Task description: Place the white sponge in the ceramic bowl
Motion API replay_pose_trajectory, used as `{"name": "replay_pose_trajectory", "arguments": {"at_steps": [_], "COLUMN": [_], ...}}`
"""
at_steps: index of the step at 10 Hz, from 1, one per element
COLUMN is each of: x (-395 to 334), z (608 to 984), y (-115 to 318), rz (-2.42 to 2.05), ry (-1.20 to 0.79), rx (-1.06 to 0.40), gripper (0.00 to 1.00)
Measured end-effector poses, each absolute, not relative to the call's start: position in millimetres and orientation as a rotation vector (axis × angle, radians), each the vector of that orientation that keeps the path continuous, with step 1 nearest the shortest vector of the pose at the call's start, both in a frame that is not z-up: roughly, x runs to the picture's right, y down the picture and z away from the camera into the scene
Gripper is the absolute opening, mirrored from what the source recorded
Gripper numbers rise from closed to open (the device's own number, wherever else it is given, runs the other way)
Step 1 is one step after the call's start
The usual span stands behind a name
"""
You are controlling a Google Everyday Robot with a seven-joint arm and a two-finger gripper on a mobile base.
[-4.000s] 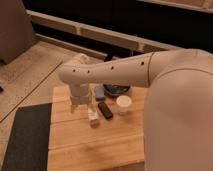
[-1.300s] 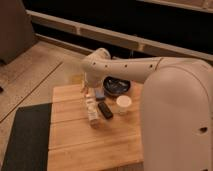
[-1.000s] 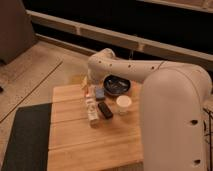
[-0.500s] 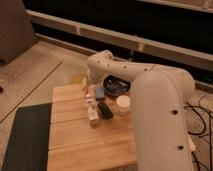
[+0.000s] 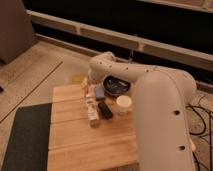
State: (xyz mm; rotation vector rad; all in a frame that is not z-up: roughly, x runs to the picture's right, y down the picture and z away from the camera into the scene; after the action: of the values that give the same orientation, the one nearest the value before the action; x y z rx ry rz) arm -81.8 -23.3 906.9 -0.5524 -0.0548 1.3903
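My gripper (image 5: pixel 89 88) hangs low just beside the white sponge (image 5: pixel 100 92), probably to grasp it for the ceramic bowl (image 5: pixel 122 89) nearby; how open it is, I cannot tell.

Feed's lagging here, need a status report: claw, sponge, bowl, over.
Claw down at the table's far end, next to white sponge. Sponge on the table beside ceramic bowl, not in it. Nothing between them; black block, white cup sit nearer.
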Motion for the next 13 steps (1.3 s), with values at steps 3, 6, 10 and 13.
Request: {"name": "replay_pose_trajectory", "arguments": {"at_steps": [3, 6, 10, 13], "x": [-73.9, -77.9, -72.5, -59.6], "z": [919.4, 926.3, 944.5, 961.0], "y": [-16.2, 1.6, 14.9, 20.5], "rz": [1.427, 1.420, 1.435, 1.462], "ry": [-0.092, -0.092, -0.073, -0.034], "rx": [-0.539, -0.566, -0.617, -0.641], "gripper": [0.65, 0.65, 0.65, 0.65]}}
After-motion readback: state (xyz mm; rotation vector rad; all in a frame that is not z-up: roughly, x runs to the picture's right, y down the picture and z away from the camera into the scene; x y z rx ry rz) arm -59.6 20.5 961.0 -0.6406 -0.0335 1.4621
